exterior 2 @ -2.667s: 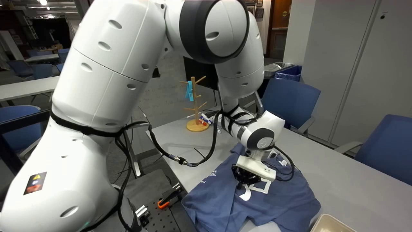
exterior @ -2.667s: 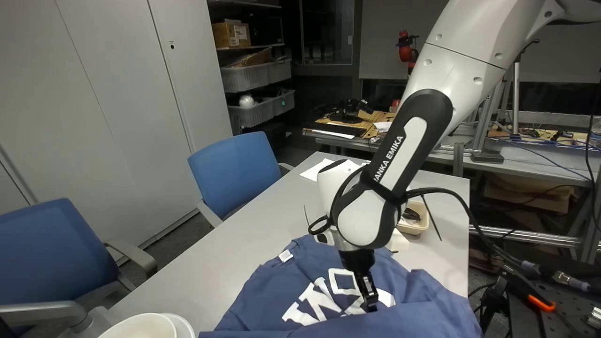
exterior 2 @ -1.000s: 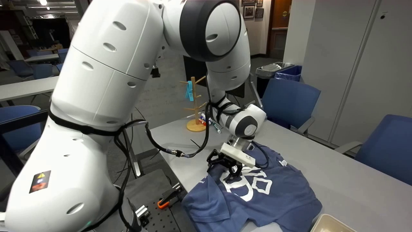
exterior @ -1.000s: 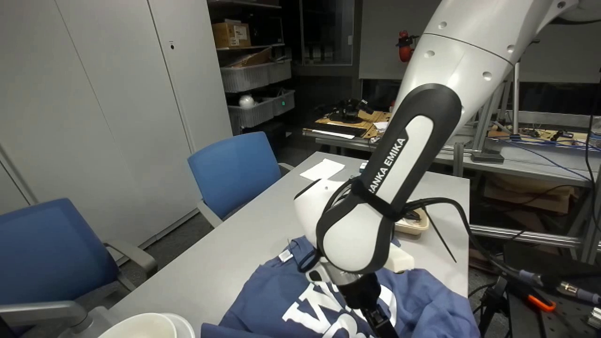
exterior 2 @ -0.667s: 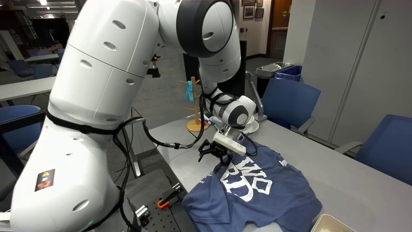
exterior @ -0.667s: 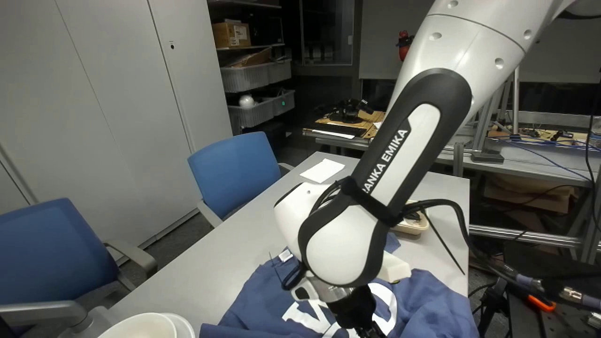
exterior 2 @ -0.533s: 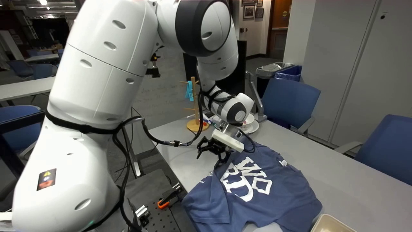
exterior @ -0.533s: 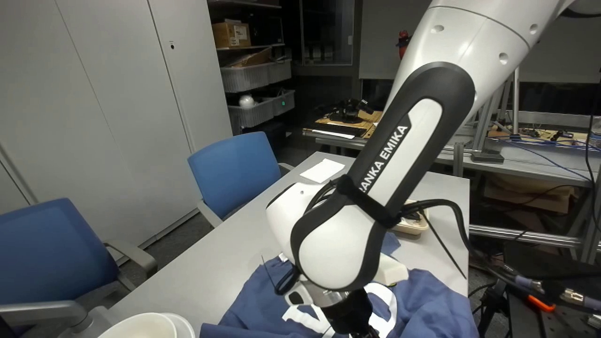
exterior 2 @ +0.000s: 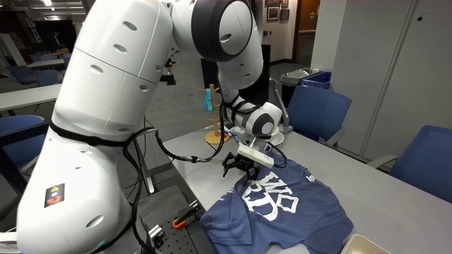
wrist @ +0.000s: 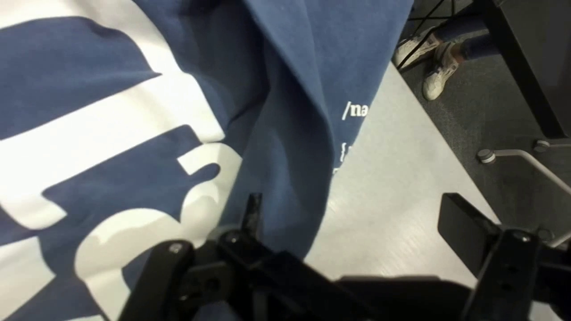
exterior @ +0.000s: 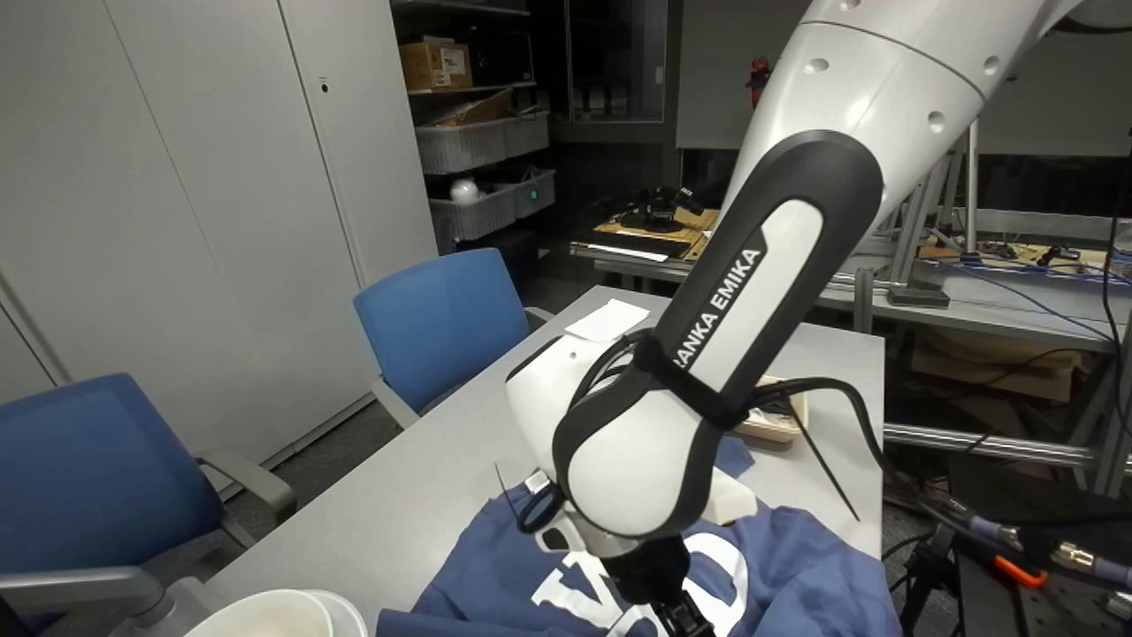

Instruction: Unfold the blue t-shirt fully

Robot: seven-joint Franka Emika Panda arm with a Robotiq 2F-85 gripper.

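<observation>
The blue t-shirt (exterior 2: 307, 208) lies on the worktop (exterior 2: 378, 190), big white letters (wrist: 120, 113) facing up, a fold (wrist: 287, 178) running beside them. By that fold is the tool (wrist: 357, 220), its fingers (wrist: 466, 234) well apart — one at the cloth, the other out over the worktop. Whether the fingertip at the cloth actually touches it, I can't tell.

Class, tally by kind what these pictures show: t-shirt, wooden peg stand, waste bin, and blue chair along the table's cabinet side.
Blue t-shirt: 1
Wooden peg stand: 1
Waste bins: 2
Blue chairs along that side: 2
Total: 6
</observation>
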